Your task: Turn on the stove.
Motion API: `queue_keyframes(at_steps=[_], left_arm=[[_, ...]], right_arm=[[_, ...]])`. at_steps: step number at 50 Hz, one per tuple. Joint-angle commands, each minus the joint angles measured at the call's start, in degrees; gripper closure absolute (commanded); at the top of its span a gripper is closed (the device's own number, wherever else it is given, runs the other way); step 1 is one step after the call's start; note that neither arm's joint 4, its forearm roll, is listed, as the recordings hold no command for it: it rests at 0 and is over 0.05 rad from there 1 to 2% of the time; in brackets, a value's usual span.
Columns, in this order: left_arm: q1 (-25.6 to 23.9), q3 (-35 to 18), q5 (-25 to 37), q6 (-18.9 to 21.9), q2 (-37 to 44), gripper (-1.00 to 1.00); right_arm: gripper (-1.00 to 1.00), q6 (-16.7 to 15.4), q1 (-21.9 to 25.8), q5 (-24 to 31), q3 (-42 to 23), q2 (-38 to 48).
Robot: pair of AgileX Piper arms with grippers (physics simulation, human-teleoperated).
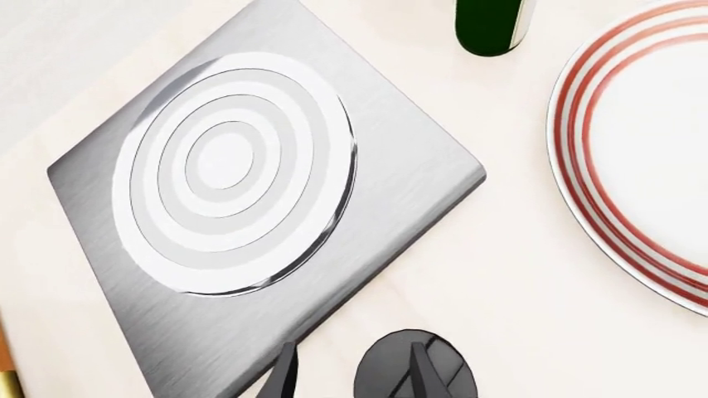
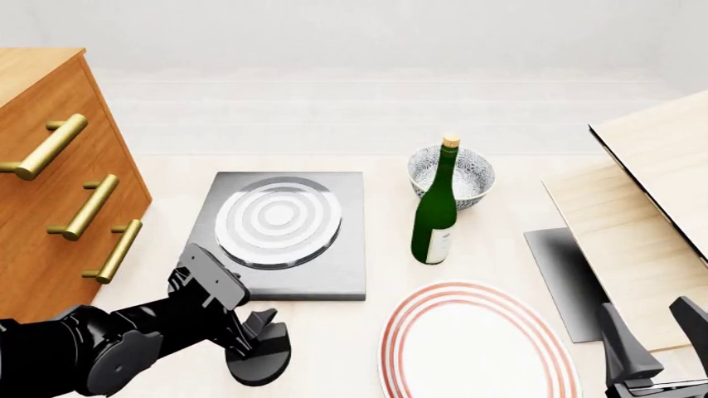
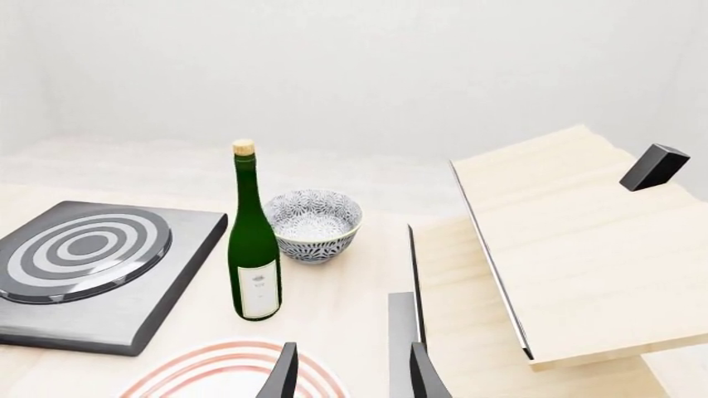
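Observation:
The stove point(image 2: 332, 269) is a flat grey metal slab with a round burner point(image 2: 278, 220) of silver rings, left of the table's middle. Its burner point(image 1: 235, 170) is at the left of the left wrist view. The black round knob point(image 2: 261, 362) lies on the table just in front of the slab. My left gripper point(image 2: 252, 333) hovers right over the knob, open. In the left wrist view one fingertip point(image 1: 427, 370) is over the knob point(image 1: 387, 365) and the other fingertip point(image 1: 285, 375) is beside it, by the slab's edge. My right gripper point(image 2: 658, 336) stands open at the front right, holding nothing.
A wooden drawer cabinet point(image 2: 50, 191) with brass handles stands at the left. A green bottle point(image 2: 435, 217) and a patterned bowl point(image 2: 452, 176) stand right of the stove. A white plate point(image 2: 476, 348) with red rings lies at the front. Wooden boards point(image 2: 647, 207) over a dark slab point(image 2: 566, 278) sit at the right.

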Motion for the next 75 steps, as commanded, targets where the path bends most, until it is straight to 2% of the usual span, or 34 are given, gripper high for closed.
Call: queue_keyframes(at_steps=[1, 16, 17, 19, 23, 48, 50, 52, 54, 59, 66, 67, 75], left_arm=[[0.02, -0.05, 0.53, -0.14, -0.23, -1.0], [2.77, 1.12, -0.14, -0.66, -3.8, -1.0], [2.66, 1.12, -0.14, -0.9, -3.96, -1.0], [1.76, 0.89, 0.11, -4.32, -5.07, -1.0], [3.06, 1.64, -0.5, -1.79, -6.22, -1.0], [2.85, 3.41, -2.05, -1.27, -12.52, -1.0], [2.6, 3.6, -2.18, -1.97, -13.69, -1.0], [2.46, 3.89, -2.18, -4.88, -16.19, -1.0], [2.3, 4.1, -2.31, -5.45, -17.28, -1.0], [3.63, 5.13, -2.58, -7.31, -21.75, -1.0], [5.32, 5.96, -2.42, -11.92, -25.75, -1.0], [5.66, 6.12, -2.4, -13.53, -26.41, -1.0], [7.25, 6.75, -2.3, -14.71, -28.92, -1.0]], right_arm=[[-1.0, -0.01, 0.09, 0.06, 0.0, 0.0], [-1.0, 0.04, 0.23, 0.15, 0.0, 0.0], [-1.0, 0.03, 0.25, 0.15, 0.0, 0.0], [-1.0, -0.06, 0.2, 0.03, 0.0, 0.0], [-1.0, 0.03, 0.18, 0.1, 0.0, 0.0], [-1.0, 0.07, 0.36, 0.22, 0.0, 0.0], [-1.0, 0.08, 0.41, 0.22, 0.0, 0.0], [-1.0, 0.04, 0.51, 0.27, 0.0, 0.0], [-1.0, 0.03, 0.6, 0.27, 0.0, 0.0], [-1.0, -0.08, 0.67, 0.25, 0.0, 0.0], [-1.0, -0.09, 0.74, 0.26, 0.0, 0.0], [-1.0, -0.16, 0.89, 0.38, 0.0, 0.0], [-1.0, -0.26, 1.27, 0.64, 0.0, 0.0]])
